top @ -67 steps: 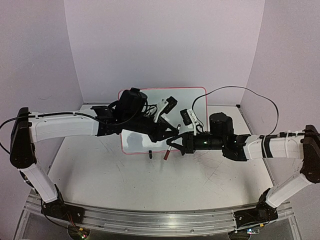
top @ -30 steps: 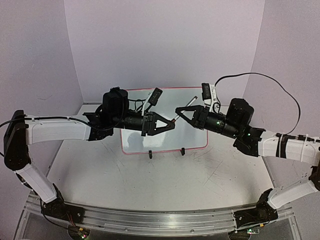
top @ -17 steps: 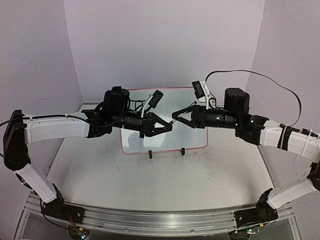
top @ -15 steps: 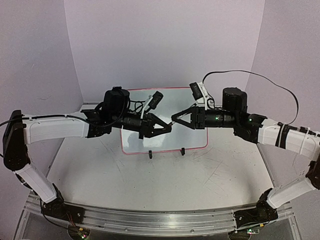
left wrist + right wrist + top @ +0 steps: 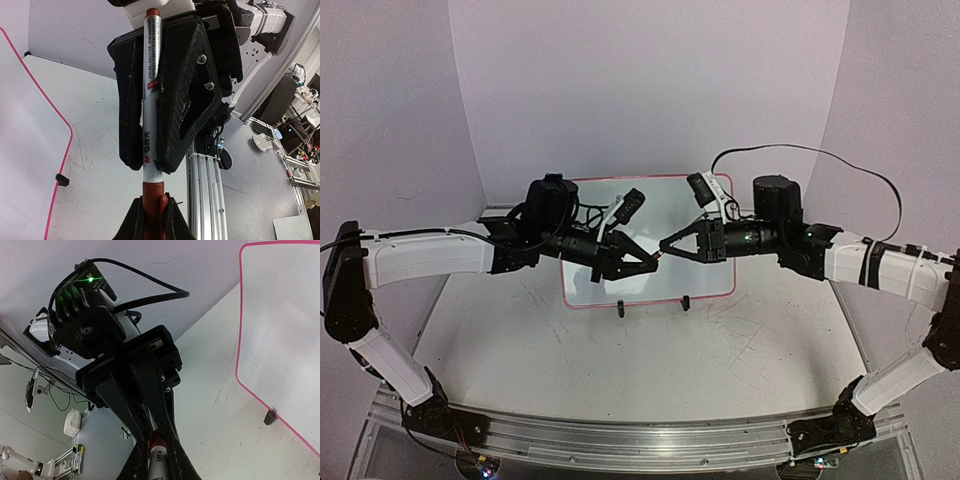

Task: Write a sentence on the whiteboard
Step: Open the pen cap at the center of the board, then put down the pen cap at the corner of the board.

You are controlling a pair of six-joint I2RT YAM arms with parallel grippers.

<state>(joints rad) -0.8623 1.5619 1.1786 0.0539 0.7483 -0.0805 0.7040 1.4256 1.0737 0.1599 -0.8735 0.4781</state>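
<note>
The whiteboard [image 5: 620, 283] stands tilted at the back of the table, white with a red-pink rim, and no lettering shows on it. My two grippers meet tip to tip in front of it. My right gripper [image 5: 666, 244] is shut on the white barrel of a marker [image 5: 148, 95]. My left gripper [image 5: 648, 262] is shut on the marker's red cap [image 5: 152, 200]. In the right wrist view the barrel [image 5: 159, 465] lies between my right gripper's [image 5: 158, 444] fingers. In the left wrist view my left gripper [image 5: 153, 212] pinches the cap. The sentence is not in view.
Two small black clip feet [image 5: 685, 303] hold the whiteboard's near edge. The table [image 5: 650, 370] is scratched and grey-white. Purple walls close the back and sides. An aluminium rail [image 5: 640, 440] runs along the near edge.
My right gripper took the marker from my left gripper in mid-air and brought its cap back to my left gripper. The left gripper's fingers have closed on the red cap.
</note>
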